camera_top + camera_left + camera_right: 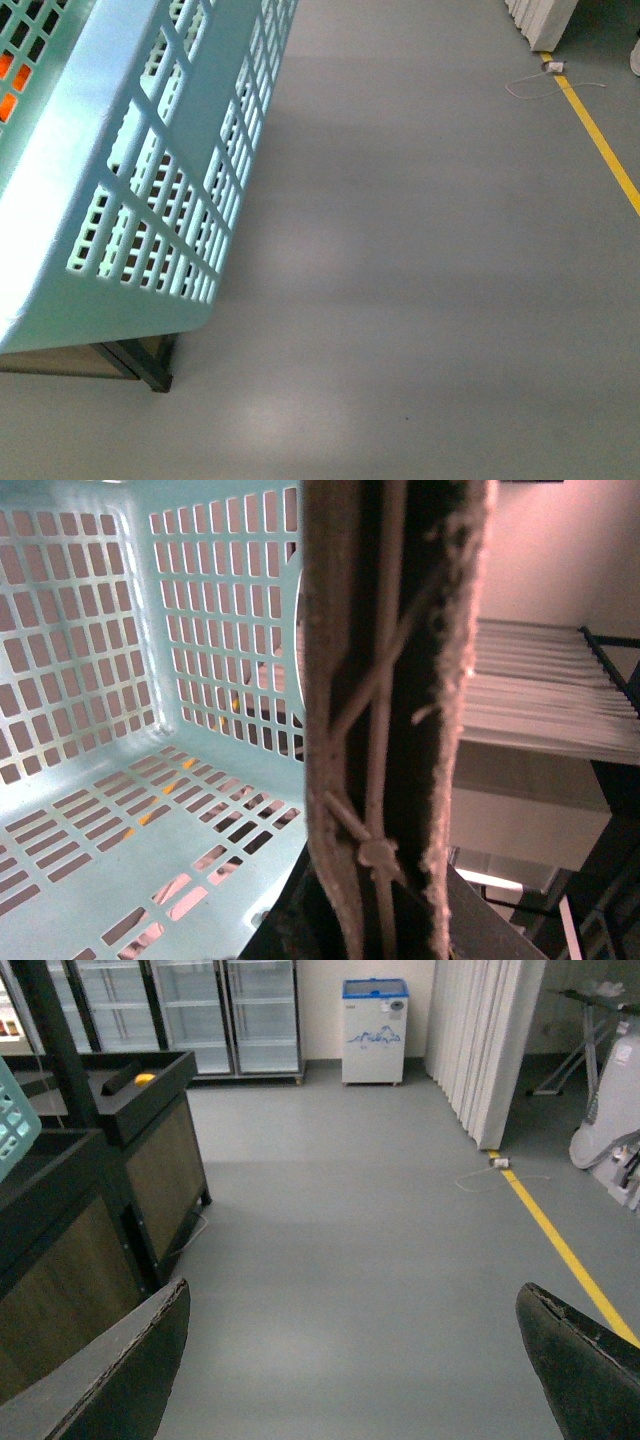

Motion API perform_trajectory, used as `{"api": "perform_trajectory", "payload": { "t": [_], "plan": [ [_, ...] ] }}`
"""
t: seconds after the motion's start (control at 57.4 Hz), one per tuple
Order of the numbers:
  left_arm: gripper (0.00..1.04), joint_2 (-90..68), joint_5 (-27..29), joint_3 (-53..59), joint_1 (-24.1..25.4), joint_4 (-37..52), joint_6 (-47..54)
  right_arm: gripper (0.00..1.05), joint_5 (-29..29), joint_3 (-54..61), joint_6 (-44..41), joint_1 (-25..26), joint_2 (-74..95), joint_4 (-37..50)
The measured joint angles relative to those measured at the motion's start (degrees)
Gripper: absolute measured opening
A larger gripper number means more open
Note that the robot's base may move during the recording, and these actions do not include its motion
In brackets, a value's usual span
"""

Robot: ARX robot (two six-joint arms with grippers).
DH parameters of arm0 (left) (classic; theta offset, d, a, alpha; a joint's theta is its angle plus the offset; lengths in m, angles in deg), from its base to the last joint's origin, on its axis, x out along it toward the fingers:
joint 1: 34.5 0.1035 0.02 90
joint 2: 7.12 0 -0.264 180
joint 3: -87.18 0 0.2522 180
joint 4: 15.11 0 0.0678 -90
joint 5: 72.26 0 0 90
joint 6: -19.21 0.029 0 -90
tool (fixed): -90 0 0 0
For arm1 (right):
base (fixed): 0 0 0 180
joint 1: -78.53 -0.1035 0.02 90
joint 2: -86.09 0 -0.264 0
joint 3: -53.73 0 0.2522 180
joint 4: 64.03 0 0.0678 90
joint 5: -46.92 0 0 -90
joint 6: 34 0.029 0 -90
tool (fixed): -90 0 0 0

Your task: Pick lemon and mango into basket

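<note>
The light turquoise basket [130, 170] hangs tilted at the upper left of the front view, close to the camera. My left gripper [375, 925] is shut on its brown ribbed handle [390, 680], which runs across the left wrist view. The basket's slotted floor [90, 830] shows bare there. My right gripper [350, 1380] is open over the grey floor, with nothing between its fingers [110, 1380]. A small yellow fruit [145, 1079], perhaps the lemon, lies on a dark stand far from that gripper. No mango is in view.
Something orange [8, 85] shows through the basket's slots. Dark display stands [150, 1160] sit beside the basket [15, 1120], and one stand's corner [140, 365] shows under it. Glass-door fridges [230, 1010], a small chest freezer [375, 1030], a white partition [490, 1050] and a yellow floor line [560, 1245] lie beyond.
</note>
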Motion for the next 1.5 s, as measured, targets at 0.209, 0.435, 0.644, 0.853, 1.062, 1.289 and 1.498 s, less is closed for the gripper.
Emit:
{"api": "perform_trajectory", "payload": {
  "t": [0.209, 0.435, 0.644, 0.853, 1.062, 1.289, 1.498],
  "plan": [
    [0.06, 0.0, 0.9, -0.1, 0.4, 0.0, 0.5, 0.96, 0.0, 0.0, 0.0, 0.0, 0.1, 0.0],
    [0.06, 0.0, 0.5, -0.1, 0.4, -0.2, 0.5, 0.96, -0.1, 0.0, 0.0, 0.0, 0.0, 0.0],
    [0.06, 0.0, 0.5, -0.1, 0.4, -0.2, 0.5, 0.96, 0.0, 0.0, 0.0, 0.0, 0.0, 0.0],
    [0.06, 0.0, 0.5, -0.1, 0.4, -0.2, 0.6, 0.96, -0.1, 0.0, 0.0, 0.0, 0.0, 0.0],
    [0.06, 0.0, 0.6, -0.1, 0.4, -0.2, 0.6, 0.96, -0.1, 0.0, 0.0, 0.0, 0.0, 0.0],
    [0.06, 0.0, 0.5, -0.1, 0.4, -0.2, 0.6, 0.96, -0.2, 0.0, 0.0, 0.0, 0.0, 0.0],
    [0.06, 0.0, 0.6, -0.1, 0.4, -0.2, 0.6, 0.96, 0.0, 0.0, 0.0, 0.0, 0.0, 0.0]
  ]
}}
